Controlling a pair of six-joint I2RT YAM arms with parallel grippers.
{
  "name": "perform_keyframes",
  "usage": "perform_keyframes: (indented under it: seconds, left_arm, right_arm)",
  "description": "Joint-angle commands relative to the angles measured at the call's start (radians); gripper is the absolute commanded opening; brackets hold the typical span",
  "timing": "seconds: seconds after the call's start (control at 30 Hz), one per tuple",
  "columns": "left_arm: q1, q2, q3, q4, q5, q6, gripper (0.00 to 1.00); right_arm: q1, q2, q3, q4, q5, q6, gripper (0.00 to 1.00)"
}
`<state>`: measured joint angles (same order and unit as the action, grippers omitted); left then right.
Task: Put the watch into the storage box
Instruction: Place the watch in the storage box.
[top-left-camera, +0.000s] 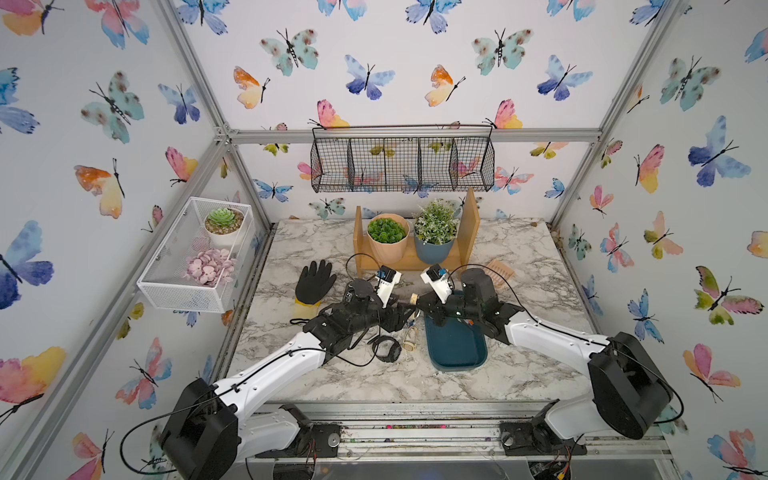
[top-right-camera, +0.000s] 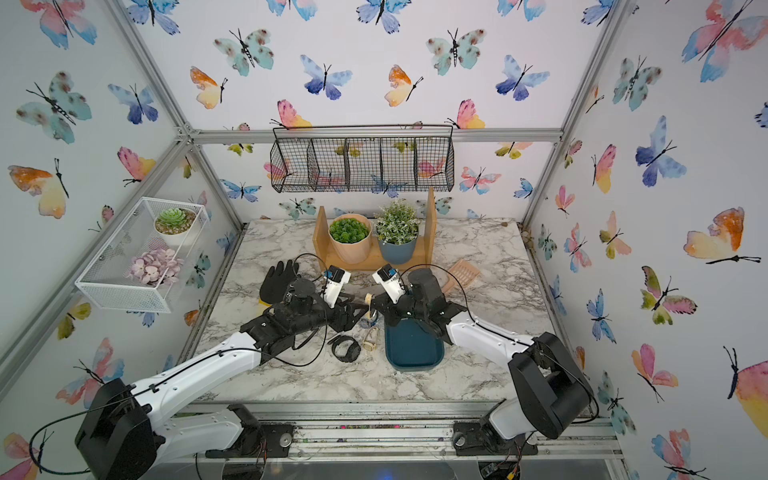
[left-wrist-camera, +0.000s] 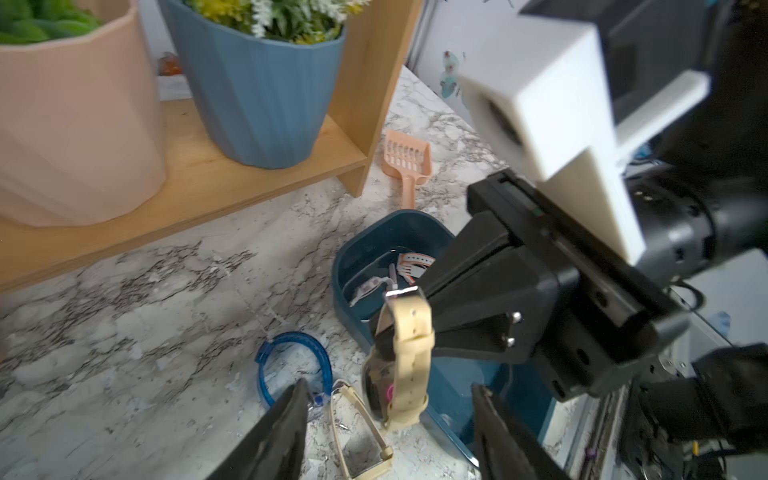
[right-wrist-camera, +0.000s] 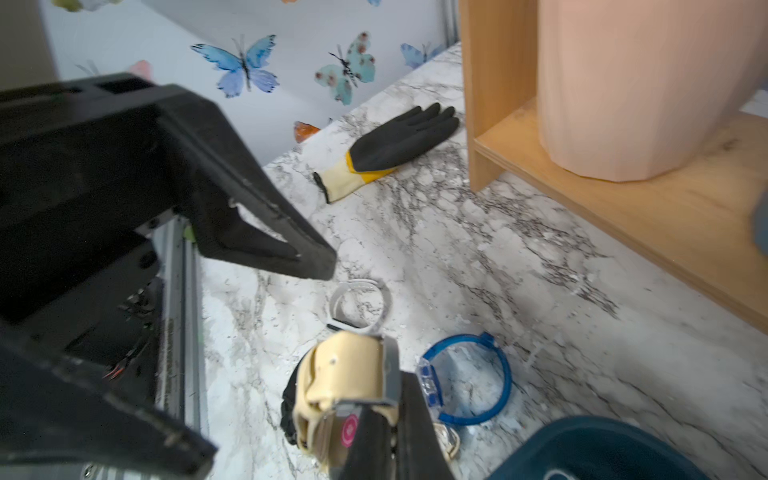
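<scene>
Marble table (top-left-camera: 374, 386) runs out from the arm bases to the work at its middle. The left gripper (left-wrist-camera: 390, 390) stands with jaws wide apart, clear of the watch (left-wrist-camera: 409, 353). The right gripper (left-wrist-camera: 405, 318) pinches its cream strap, and it dangles in the air just beside the box (left-wrist-camera: 345, 266) rim. This looks like a hand-over, with the right arm carrying. Next it should swing over the hollow, lower and let go. The dial is blurred, and the arms hide the box's far end in both top views.

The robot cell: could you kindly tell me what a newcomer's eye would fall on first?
Butterfly wallpaper covers the walls. Mid-table the two claws meet: the right claw pinches a cream-strapped watch hanging by the teal storage box, with the left claw open close by.
</scene>
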<state>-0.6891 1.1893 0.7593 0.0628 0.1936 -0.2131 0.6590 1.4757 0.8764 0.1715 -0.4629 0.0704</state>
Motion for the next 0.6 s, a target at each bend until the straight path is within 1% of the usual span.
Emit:
perform_keyframes:
  seconds: [0.0, 0.03, 0.13, 0.2, 0.33, 0.47, 0.57]
  left_arm:
    - [0.009, -0.020, -0.001, -0.044, -0.250, -0.039, 0.68]
    - [0.011, -0.020, -0.003, -0.051, -0.282, -0.046, 0.68]
    - [0.019, -0.019, -0.018, -0.052, -0.325, -0.053, 0.68]
    - [0.022, -0.012, -0.021, -0.055, -0.339, -0.059, 0.68]
    - [0.025, 0.017, -0.021, -0.067, -0.348, -0.062, 0.68]
    - [0.025, 0.027, -0.029, -0.078, -0.361, -0.060, 0.69]
    - [0.028, 0.020, -0.047, -0.078, -0.370, -0.064, 0.69]
  right_arm:
    - [0.004, 0.026, 0.118, -0.268, 0.216, 0.030, 0.02]
    - [0.004, 0.033, 0.130, -0.330, 0.264, 0.040, 0.02]
    - [0.002, 0.035, 0.118, -0.433, 0.382, 0.076, 0.02]
    - [-0.006, 0.038, 0.109, -0.473, 0.416, 0.098, 0.02]
    - [-0.022, 0.062, 0.112, -0.507, 0.400, 0.121, 0.02]
    - [-0.024, 0.135, 0.148, -0.578, 0.391, 0.109, 0.02]
    - [-0.024, 0.178, 0.145, -0.580, 0.364, 0.093, 0.02]
